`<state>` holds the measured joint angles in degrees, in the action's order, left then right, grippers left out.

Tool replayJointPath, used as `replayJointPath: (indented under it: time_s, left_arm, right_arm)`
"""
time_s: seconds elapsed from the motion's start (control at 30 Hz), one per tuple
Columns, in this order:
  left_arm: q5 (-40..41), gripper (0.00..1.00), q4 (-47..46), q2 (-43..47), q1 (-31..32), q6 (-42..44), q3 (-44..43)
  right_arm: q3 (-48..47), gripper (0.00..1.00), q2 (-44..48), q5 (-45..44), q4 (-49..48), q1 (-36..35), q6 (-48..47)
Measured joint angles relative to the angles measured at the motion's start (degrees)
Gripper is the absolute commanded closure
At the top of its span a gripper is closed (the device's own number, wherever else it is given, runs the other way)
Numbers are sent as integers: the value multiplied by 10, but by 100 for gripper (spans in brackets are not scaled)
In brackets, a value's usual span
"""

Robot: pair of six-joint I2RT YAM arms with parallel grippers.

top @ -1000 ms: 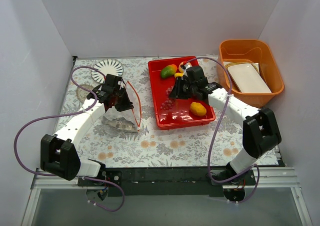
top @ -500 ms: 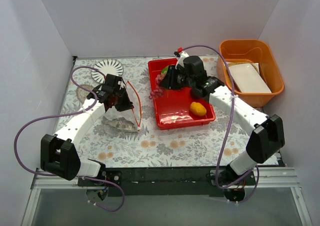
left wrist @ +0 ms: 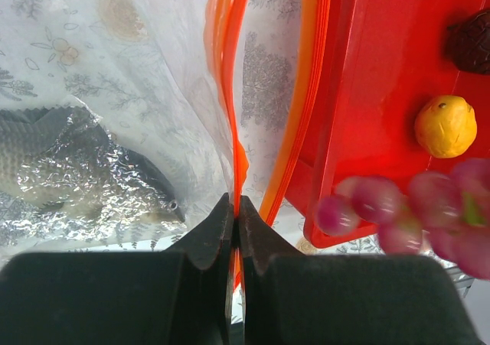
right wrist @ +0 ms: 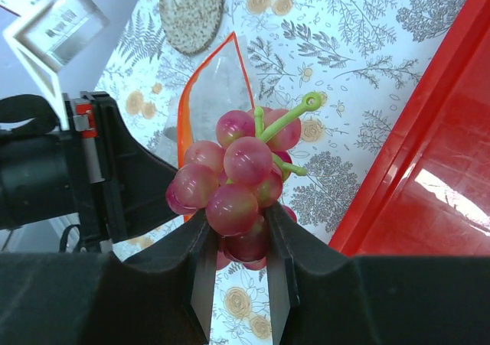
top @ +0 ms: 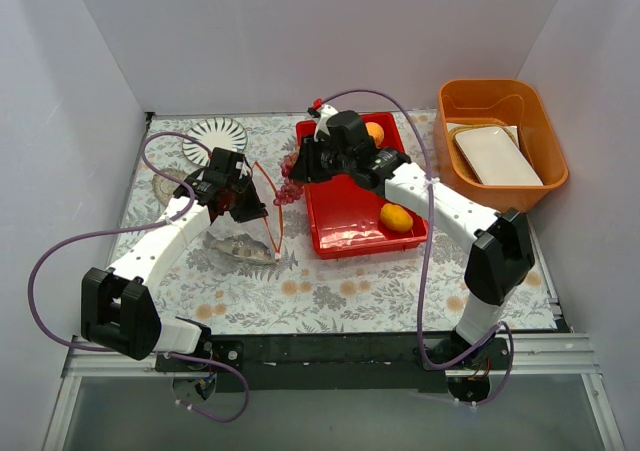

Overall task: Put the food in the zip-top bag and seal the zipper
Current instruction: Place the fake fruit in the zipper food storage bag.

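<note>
My left gripper [left wrist: 236, 207] is clamped on the zipper [left wrist: 233, 131], pinching one lip of the strip and holding the zip-top bag [top: 240, 239] up on the patterned table, left of centre. The mouth stands open as a narrow slot facing the tray. The silver fish [left wrist: 61, 169] is already in the bag, so I'd call one item done.

The purple grapes [right wrist: 237, 180] are gripped by my right gripper [right wrist: 236, 230], jaws closed on the lower part of the bunch. They hang off the table, just beside the bag mouth and not yet inside.

Left in the red tray [top: 345, 216] are an orange fruit [top: 375, 131], a yellow fruit [top: 397, 217] and a dark plum [left wrist: 471, 39]. I can't see the mango or apple, possibly hidden by my arm. The zipper isn't sealed. I judge this early to middle of the task.

Room is tight. The tray's left wall sits near the bag, and the grapes sit between that wall and the slot. My left fingers crowd the middle of the mouth. The far end of the strip looks freer. The orange bin [top: 500, 101] is well apart at right.
</note>
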<state>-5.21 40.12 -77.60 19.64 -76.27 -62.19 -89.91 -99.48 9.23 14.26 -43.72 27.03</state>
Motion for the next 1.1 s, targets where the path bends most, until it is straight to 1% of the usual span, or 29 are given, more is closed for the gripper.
replayJointPath:
  time_s: [0.1, 0.43, 0.67, 0.97, 1.1]
  left_arm:
    - [-2, 100, -1, 0, 0, 0, 0]
    - [-2, 100, 0, 0, 0, -2, 0]
    - [-2, 100, -1, 1, 0, -3, 0]
    - [-2, 100, -1, 2, 0, -6, 0]
    - [-3, 100, -1, 2, 0, -9, -1]
  right_arm:
    - [-11, 97, -20, -8, 10, -8, -6]
    - [-28, 96, -42, -16, 24, -21, -19]
    - [-46, 96, -74, -7, 28, -23, -20]
    - [-48, 96, -78, -7, 42, -31, -35]
    - [-67, 96, -88, -8, 54, -43, -49]
